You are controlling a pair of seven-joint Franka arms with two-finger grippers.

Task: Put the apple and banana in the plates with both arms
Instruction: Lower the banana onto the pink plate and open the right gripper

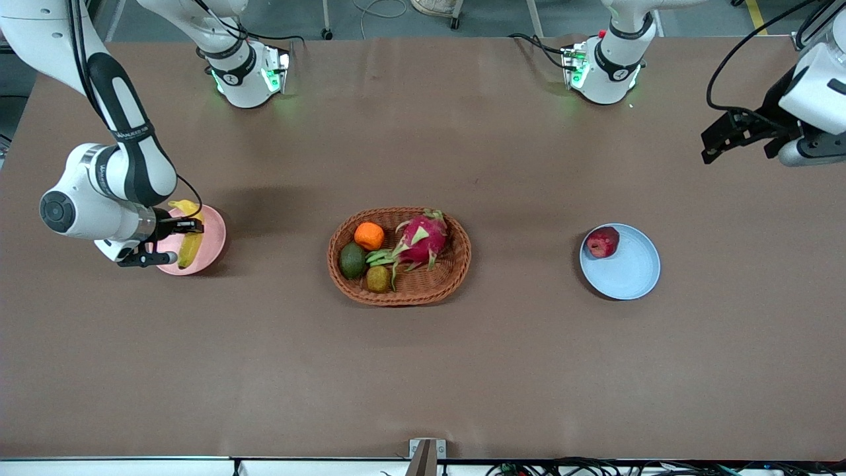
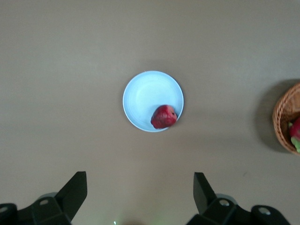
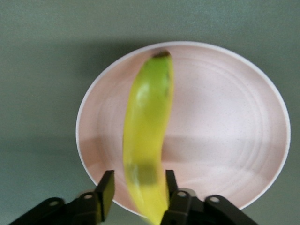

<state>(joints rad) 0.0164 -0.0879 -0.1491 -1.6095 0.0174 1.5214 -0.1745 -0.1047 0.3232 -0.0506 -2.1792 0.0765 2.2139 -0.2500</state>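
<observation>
The yellow banana (image 1: 190, 243) lies in the pale pink plate (image 1: 215, 233) toward the right arm's end of the table. My right gripper (image 1: 177, 242) is low over this plate. In the right wrist view its fingers (image 3: 107, 188) stand open on either side of the banana (image 3: 147, 122), with a gap on one side, over the pink plate (image 3: 225, 122). The dark red apple (image 1: 603, 241) sits in the light blue plate (image 1: 628, 271) near its rim. My left gripper (image 1: 712, 147) is open and empty, raised high toward the left arm's end. The left wrist view shows the apple (image 2: 164, 116) in the blue plate (image 2: 145, 96) far below my left gripper (image 2: 139, 188).
An oval wicker basket (image 1: 456, 268) stands mid-table between the plates. It holds a pink dragon fruit (image 1: 422, 239), an orange (image 1: 369, 236), an avocado (image 1: 353, 260) and a brownish fruit (image 1: 378, 279). The basket's edge shows in the left wrist view (image 2: 286, 119).
</observation>
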